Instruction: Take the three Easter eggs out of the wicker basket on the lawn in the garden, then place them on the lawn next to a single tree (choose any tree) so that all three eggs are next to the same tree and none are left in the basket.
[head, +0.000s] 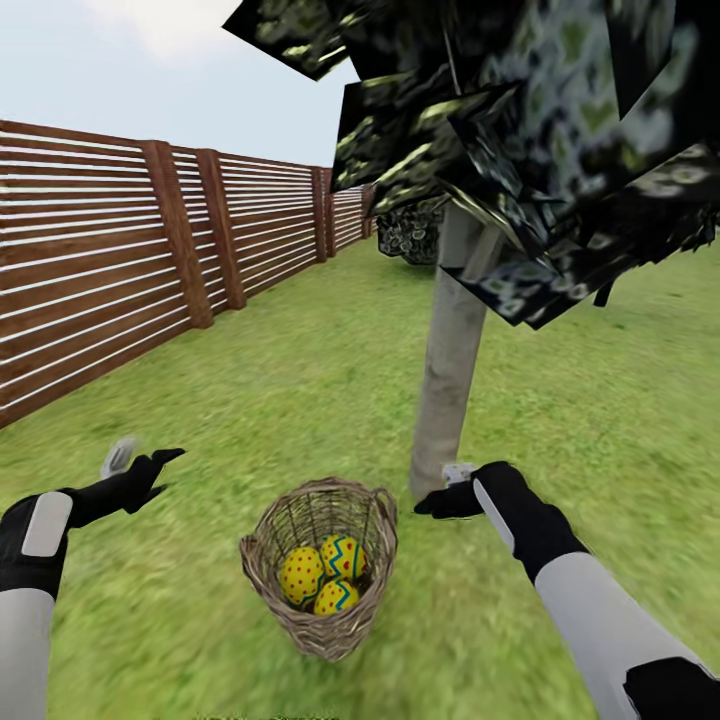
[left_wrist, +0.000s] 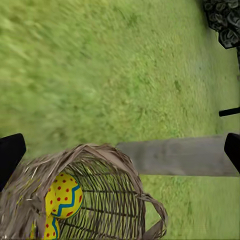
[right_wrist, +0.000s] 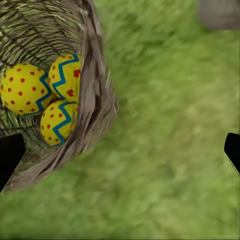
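Hands (head: 432, 505) spread, woven basket (head: 265, 575), dotted eggs (head: 322, 578)

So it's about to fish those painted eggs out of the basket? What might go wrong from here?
The three Easter eggs sit packed together deep in the narrow wicker basket, so an open tool may struggle to close around just one. Pushing on the rim could tip the basket over on the lawn. The right tool is close to the tree trunk and might bump it.
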